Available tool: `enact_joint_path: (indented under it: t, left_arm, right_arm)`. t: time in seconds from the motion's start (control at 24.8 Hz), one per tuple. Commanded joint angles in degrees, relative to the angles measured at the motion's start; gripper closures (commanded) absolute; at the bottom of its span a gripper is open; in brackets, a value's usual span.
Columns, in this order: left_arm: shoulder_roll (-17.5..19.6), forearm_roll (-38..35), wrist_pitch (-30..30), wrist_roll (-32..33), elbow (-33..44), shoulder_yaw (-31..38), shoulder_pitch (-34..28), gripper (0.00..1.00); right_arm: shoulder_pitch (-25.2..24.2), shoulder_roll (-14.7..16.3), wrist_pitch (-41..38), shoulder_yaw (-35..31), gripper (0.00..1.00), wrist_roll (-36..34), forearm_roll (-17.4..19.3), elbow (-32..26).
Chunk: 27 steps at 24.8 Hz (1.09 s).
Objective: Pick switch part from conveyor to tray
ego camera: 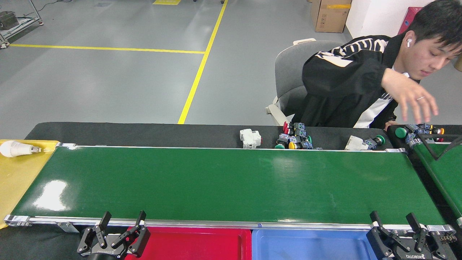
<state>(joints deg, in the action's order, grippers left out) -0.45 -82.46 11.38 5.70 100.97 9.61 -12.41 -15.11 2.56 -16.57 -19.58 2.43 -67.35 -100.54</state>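
Risk entry: conveyor (pixel 216 180) bare, switch parts (pixel 294 139) heaped on the table beyond its far rail, my left hand (pixel 122 224) and right hand (pixel 395 224) both released, so I risk grabbing late.

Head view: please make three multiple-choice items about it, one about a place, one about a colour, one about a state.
1. Where does the light bulb lie?
A. on the yellow sheet at the belt's left end
B. in the blue tray
C. in the middle of the belt

2. What colour is the tray beside the left gripper?
A. yellow
B. red
C. white

3. What is the state of the conveyor?
A. crowded with switches
B. holding one bulb
C. bare, with no part on it

Answers:
1 A, the bulb rests on the yellow sheet, off the belt.
2 B, the red tray sits left of the blue tray.
3 C, the switch parts lie on the black strip behind the belt.
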Motion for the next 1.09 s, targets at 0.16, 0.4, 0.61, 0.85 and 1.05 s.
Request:
enact_joint_path:
  t: [0.16,0.4,0.61,0.85,1.05]
  left_arm:
    - [0.7,0.2,2.3,-0.5,0.8,0.2,0.8,0.00]
    - [0.7,0.2,2.2,-0.5,0.8,2.0,1.1,0.00]
    - [0.5,0.2,2.2,-0.6,0.8,2.6,1.3,0.00]
    - [0.9,0.3,2.3,-2.3,0.8,2.7,2.3,0.00]
    - [0.7,0.3,2.4,-3.5,0.8,2.7,2.3,0.00]
  right_arm:
    - [0.2,-0.6,-0.1,0.0,0.00,-0.1,0.1,-0.8]
    - [-1.2,-0.8,-1.6,0.7,0.00,-0.3,-0.5,-0.8]
    - [-1.6,-0.9,-2.9,0.9,0.00,-0.4,-1.0,-0.8]
    - [-2.3,-2.6,-2.3,0.8,0.00,-0.1,-1.1,-0.8]
    - [-2.2,-2.7,-2.3,0.8,0.00,-0.1,-1.1,-0.8]
